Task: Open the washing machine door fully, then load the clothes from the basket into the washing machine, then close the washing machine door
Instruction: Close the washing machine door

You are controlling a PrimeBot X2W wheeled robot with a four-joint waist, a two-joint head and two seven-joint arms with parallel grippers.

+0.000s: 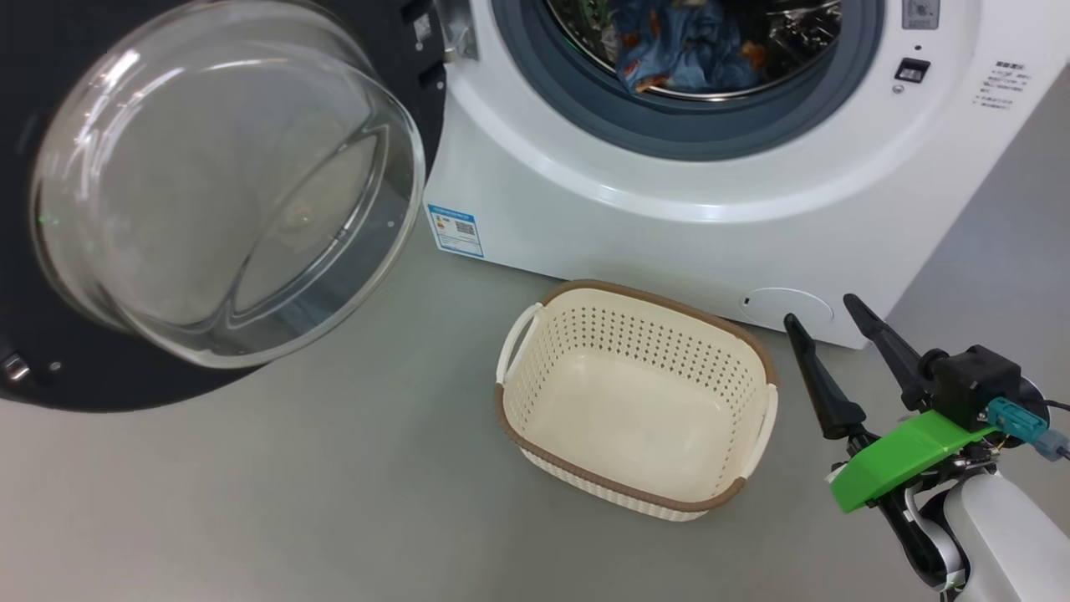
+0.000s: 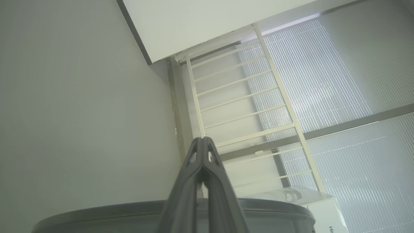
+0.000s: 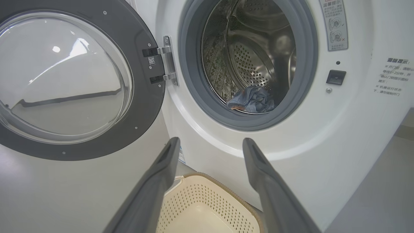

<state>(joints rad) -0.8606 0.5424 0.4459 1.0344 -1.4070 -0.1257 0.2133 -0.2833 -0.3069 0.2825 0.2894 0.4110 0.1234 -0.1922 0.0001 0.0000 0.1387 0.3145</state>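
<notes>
The white washing machine (image 1: 669, 242) (image 3: 349, 129) stands ahead with its round black door (image 1: 25, 334) (image 3: 142, 106) swung wide open to the left, glass bowl bulging toward me. Blue clothes (image 1: 685, 50) (image 3: 252, 101) with orange prints lie inside the steel drum. The cream basket (image 1: 535, 401) (image 3: 181, 207) sits on the floor before the machine, with nothing inside it. My right gripper (image 1: 823, 311) (image 3: 210, 142) hovers open at the basket's right end, fingers spread, holding nothing. My left gripper (image 2: 203, 139) is shut, empty, pointing up at a wall and window.
Grey floor (image 1: 334, 502) surrounds the basket. A blue-white label (image 1: 456, 230) and a round service flap (image 1: 782, 305) mark the machine's lower front. In the left wrist view a pale railing (image 2: 239, 97) and window blinds (image 2: 339, 81) rise above a dark curved rim (image 2: 97, 213).
</notes>
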